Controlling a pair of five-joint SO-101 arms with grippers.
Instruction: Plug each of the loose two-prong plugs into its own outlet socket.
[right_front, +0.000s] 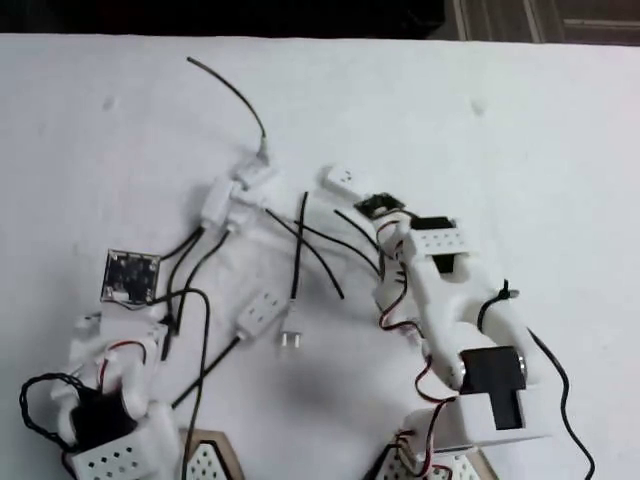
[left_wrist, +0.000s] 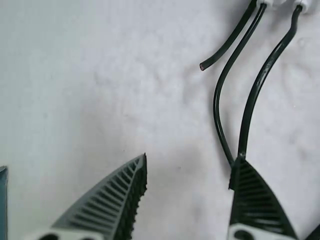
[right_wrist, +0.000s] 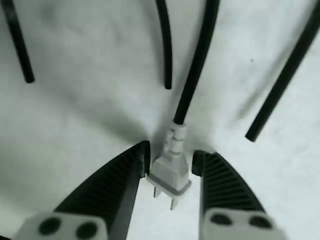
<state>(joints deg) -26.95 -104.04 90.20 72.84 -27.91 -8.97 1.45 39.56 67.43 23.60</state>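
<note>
1. Left gripper: jaws spread wide over the bare table, at 7 o'clock in the high view. A black cable is met by one fingertip.
2. Right gripper: jaws set narrowly apart around a white plug. One finger is touched, and a slit is left at the other.
3. Second plug: laid loose at 6 o'clock, with a socket just beside it at its 10 o'clock.

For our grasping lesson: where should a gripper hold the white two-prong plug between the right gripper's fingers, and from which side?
Likely the white two-prong plug by its wide body, across both side faces, behind the prongs. Come from above: it lies flat, and the open right gripper straddles it there.
</note>
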